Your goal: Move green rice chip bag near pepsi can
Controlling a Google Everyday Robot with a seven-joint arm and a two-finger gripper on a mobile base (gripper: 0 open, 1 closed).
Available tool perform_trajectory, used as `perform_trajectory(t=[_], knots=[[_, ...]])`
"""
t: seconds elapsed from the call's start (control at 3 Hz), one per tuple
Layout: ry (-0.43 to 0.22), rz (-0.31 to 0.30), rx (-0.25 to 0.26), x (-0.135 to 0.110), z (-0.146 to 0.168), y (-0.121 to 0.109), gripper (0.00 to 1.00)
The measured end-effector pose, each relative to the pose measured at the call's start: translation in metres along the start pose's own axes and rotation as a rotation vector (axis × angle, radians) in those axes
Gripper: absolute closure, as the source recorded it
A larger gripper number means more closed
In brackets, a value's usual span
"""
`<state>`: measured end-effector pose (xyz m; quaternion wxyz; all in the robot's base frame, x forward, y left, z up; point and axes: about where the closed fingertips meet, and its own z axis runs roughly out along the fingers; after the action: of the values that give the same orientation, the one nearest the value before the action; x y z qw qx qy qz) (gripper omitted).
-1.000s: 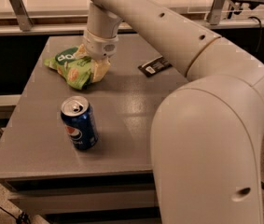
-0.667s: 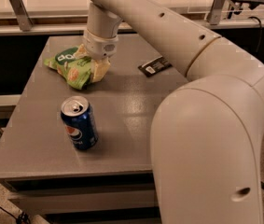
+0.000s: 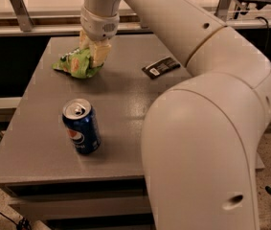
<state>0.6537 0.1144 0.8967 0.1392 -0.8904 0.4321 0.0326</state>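
Observation:
The green rice chip bag (image 3: 75, 63) is crumpled at the far left of the grey table (image 3: 125, 109). My gripper (image 3: 95, 55) comes down from above and is shut on the bag's right end, its pale fingers (image 3: 101, 52) pinching the crinkled foil. The bag's left part hangs just at the table surface. The pepsi can (image 3: 81, 126) stands upright near the front left of the table, well in front of the bag and apart from it.
A small flat black packet (image 3: 160, 67) lies on the table to the right of the bag. My large white arm (image 3: 207, 128) fills the right side of the view and hides the table's right part. A rail and shelf run behind the table.
My gripper has risen slightly with the bag, which looks more bunched and a little higher. The can and the black packet have not moved.

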Motion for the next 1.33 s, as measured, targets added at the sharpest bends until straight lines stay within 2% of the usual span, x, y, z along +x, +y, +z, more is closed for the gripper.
perform_trajectory(t=[0.67,1.33], knots=[[0.033,0.002,0.046,-0.005,-0.026,-0.007,1.00],[0.054,0.003,0.065,-0.010,-0.041,-0.009,1.00]])
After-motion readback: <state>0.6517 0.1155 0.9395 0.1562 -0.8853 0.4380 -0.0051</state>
